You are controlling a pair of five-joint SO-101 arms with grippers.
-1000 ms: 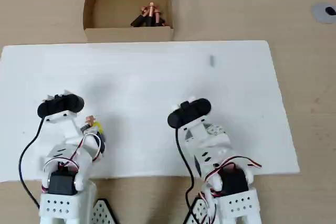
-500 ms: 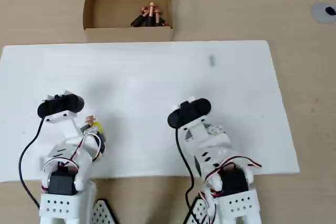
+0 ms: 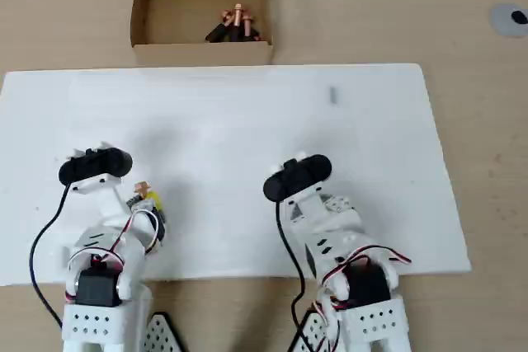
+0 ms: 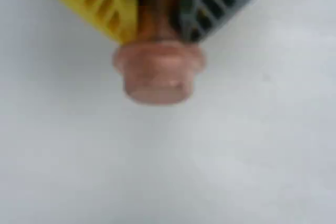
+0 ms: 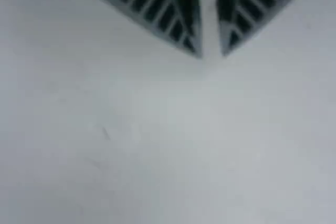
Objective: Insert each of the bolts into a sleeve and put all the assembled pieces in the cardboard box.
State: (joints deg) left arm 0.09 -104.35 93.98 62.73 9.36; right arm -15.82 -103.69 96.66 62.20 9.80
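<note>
The high view is bright and evenly lit from overhead by a diffuse source. The white sheet (image 3: 247, 121) shows no hard glare, the arm (image 3: 95, 166) at the lower left of the frame casts only a faint, soft-edged shadow up and to the right of itself, and the cardboard box (image 3: 142, 14) is shaded along its inner walls. In the left wrist view the surface is brightest at the right of the frame and dims toward the lower left, with a dull highlight on the head of the bolt (image 4: 157, 72); the right wrist view is dimmer overall and greys toward its lower left corner.

Cardboard box (image 3: 202, 53) walls around assembled pieces (image 3: 234, 25)
</note>
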